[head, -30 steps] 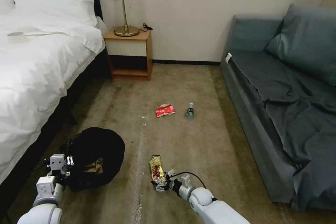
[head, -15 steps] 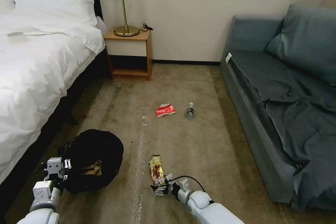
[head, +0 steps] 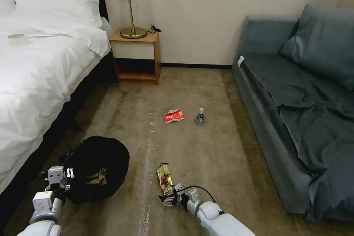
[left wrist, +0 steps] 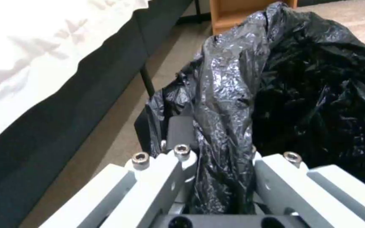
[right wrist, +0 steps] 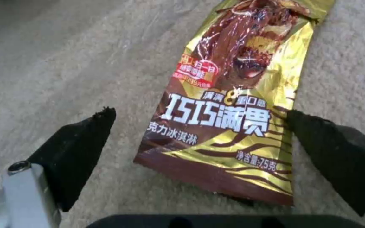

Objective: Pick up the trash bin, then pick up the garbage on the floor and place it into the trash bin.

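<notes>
**Closing in on the wrapper, with the bin already in hand**

Holding the trash bin (head: 96, 169) by its rim, the left tool (head: 65, 183) is clamped on the black liner bag (left wrist: 229, 104); the left wrist view shows the plastic bunched between its fingers. The bin sits low at the robot's left, near the bed (head: 40, 66), and something tan shows inside it, which looks like the paper bag (head: 99, 177) already dropped in. So the first step appears done, and probably one piece of garbage is dealt with.

Three pieces are left on the carpet (head: 206, 147). The gold-brown snack wrapper (right wrist: 233, 104) lies flat just in front of the robot, and the right tool (head: 170, 198) is down at its near end, spread wide, with the black pads (right wrist: 77, 148) straddling the wrapper's lower corners and nothing gripped yet. Farther off, mid-floor, the red-and-white packet (head: 174, 116) and the small clear bottle (head: 200, 116) lie near each other, untouched.

By this reading the task is under halfway: the wrapper is the item in hand, and the packet and bottle come after it.
</notes>
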